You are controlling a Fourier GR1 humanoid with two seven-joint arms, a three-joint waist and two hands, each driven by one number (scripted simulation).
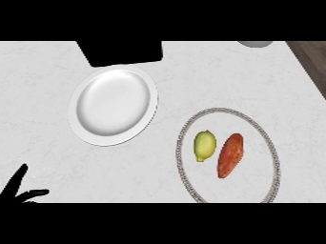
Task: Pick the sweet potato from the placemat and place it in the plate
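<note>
An orange-brown sweet potato (pixel 230 155) lies on a round white placemat with a grey patterned border (pixel 194 186) at the lower right. A yellow-green lemon (pixel 205 145) lies just left of it on the same mat, apart from it. A white plate (pixel 115 105) sits on the counter up and to the left of the placemat, with nothing on it. My left hand (pixel 15 190) shows at the lower left edge, fingers straight and pointing up, resting far from the placemat. My right hand just shows at the right edge.
A black block (pixel 122 51) stands at the counter's far edge, just behind the plate. A grey round object (pixel 256 43) peeks in at the top right. The counter's right edge runs diagonally past the placemat.
</note>
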